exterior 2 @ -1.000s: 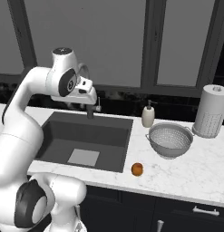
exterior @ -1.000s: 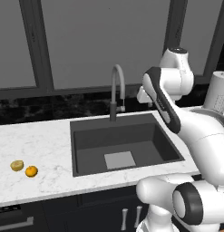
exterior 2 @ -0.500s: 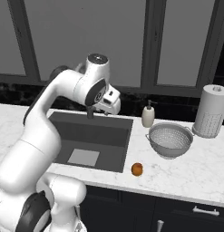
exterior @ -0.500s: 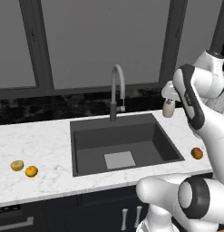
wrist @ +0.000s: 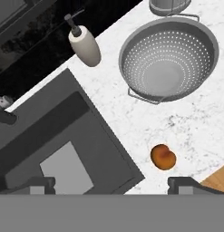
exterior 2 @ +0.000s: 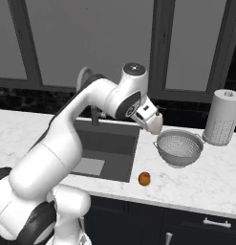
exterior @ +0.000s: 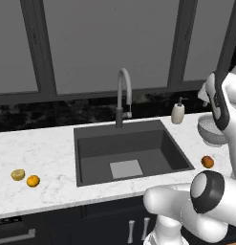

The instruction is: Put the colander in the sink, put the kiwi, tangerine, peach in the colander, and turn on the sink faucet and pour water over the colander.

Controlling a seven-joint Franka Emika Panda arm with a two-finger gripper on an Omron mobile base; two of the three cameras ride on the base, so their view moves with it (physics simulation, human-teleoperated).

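Colander (wrist: pixel 169 61) sits empty on the counter (wrist: pixel 195 124) right of the sink (wrist: pixel 63 145), soap dispenser (wrist: pixel 85 45) behind, paper-towel roll (exterior 2: pixel 222 117) beyond, reddish fruit (wrist: pixel 163 157) in front. Gripper (wrist: pixel 111 183) hovers above with jaws spread wide, holding nothing. Best bet: clamp the near rim by its handle, lift above the sink lip, carry left into the open basin.

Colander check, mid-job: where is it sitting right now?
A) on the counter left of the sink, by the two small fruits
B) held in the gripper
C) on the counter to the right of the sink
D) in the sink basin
C: the colander rests on the marble counter right of the sink, beside the paper towel roll.
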